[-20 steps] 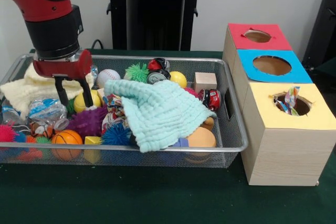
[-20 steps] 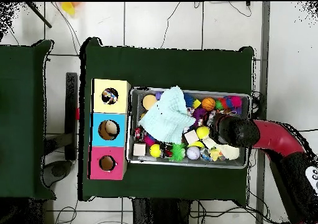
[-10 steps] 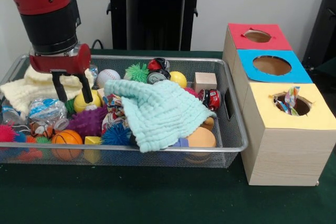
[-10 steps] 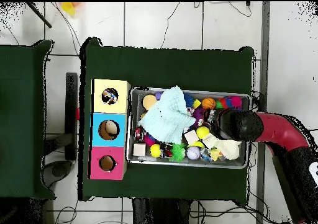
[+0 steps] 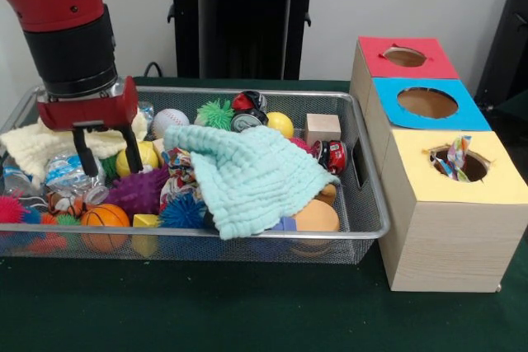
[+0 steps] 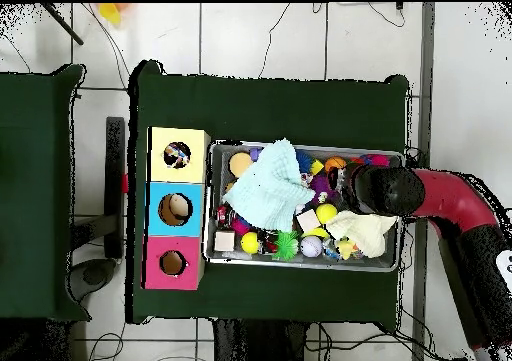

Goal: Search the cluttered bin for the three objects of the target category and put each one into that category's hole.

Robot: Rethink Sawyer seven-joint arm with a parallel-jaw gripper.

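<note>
Your claw [image 5: 106, 152] hangs with its two black fingers spread apart, pinching nothing, over the nine o'clock end of the wire bin [image 5: 367, 204]. One fingertip sits just above the crinkled plastic wrapper [image 5: 70, 169], the other just beside a yellow ball [image 5: 147, 157].

You see three boxes in a row at three o'clock of the bin, each with one round hole: a red box [image 5: 406, 56] farthest back, a blue box [image 5: 426, 103] in the middle, and a yellow box [image 5: 459, 168] nearest, where one patterned wrapper [image 5: 456, 157] sticks out of the hole.

Inside the bin, count two cloths: one mint cloth [image 5: 252, 175] spread over the middle and one cream cloth [image 5: 37, 143] at the nine o'clock end, partly under the claw. You can pick out several spiky balls, among them one purple [image 5: 136, 190], one blue [image 5: 181, 212], one green [image 5: 215, 113]. One small basketball [image 5: 104, 216] lies at the front rim, one baseball [image 5: 168, 120] at the back, and a second yellow ball [image 5: 280, 124] sits near one wooden cube [image 5: 322, 129]. One red drink can [image 5: 333, 157] rests at the mint cloth's three o'clock edge.

From overhead, the arm [image 6: 440, 195] reaches in from three o'clock and covers that end of the bin.
</note>
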